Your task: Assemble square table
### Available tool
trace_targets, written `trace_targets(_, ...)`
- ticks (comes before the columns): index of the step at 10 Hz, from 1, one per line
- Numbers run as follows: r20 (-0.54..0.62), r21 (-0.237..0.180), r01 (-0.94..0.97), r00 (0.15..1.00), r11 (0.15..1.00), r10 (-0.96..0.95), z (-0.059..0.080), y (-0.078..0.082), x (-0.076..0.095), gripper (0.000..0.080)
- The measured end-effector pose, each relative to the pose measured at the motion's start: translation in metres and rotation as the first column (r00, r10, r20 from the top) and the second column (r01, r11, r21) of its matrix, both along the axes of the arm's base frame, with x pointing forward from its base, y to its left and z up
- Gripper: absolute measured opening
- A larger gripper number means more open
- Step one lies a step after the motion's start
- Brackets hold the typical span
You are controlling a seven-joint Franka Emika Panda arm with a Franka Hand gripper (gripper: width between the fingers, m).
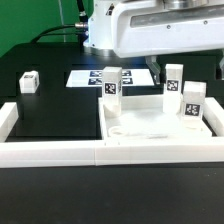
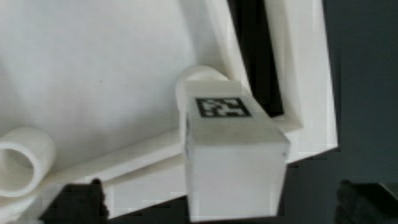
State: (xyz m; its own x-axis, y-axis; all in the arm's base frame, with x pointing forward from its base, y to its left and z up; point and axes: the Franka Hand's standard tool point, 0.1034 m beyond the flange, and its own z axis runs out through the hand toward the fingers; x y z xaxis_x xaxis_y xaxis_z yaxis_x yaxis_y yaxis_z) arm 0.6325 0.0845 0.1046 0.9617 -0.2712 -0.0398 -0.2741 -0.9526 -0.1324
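Black tabletop (image 1: 50, 110) under the square top (image 1: 150, 128); fingers (image 2: 370, 202) apart, flanking a tagged leg block (image 2: 231, 150).

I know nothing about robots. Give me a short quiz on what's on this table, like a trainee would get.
1. How many small white tagged leg blocks show in the exterior view?
2. True or false: the two-finger gripper is clamped on a leg block.
3. The lone leg block, apart from the large white square plastic tray-like top, stands toward the exterior view's: A left, B right, C middle.
Key: 1 four; 2 false, its jaws stand open; 3 A.
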Motion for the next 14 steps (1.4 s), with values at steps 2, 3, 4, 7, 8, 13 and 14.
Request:
trace_targets(2,-0.008,-0.004,0.026,1.000,1.000,-0.026,-0.015,0.005,0.003,0.0649)
trace_targets(3,-0.014,-0.006,0.029,0.999,1.000,-0.029,-0.022,0.006,0.002,0.0649)
trace_targets(4,0.001,-0.008,0.025,1.000,1.000,-0.025,-0.025,0.010,0.002,0.0649)
trace_targets(7,0.007,-0.011,0.044,0.999,0.999,-0.044,-0.028,0.012,0.001,0.0622)
trace_targets(8,0.006,-0.011,0.048,0.999,0.999,-0.048,-0.028,0.012,0.001,0.0443)
trace_targets(13,-0.033,-0.013,0.376,0.926,0.927,-0.376,-0.030,0.014,0.000,0.0290)
trace_targets(14,-0.031,-0.012,0.480,0.877,0.877,-0.480,-0.030,0.019,0.000,0.0290)
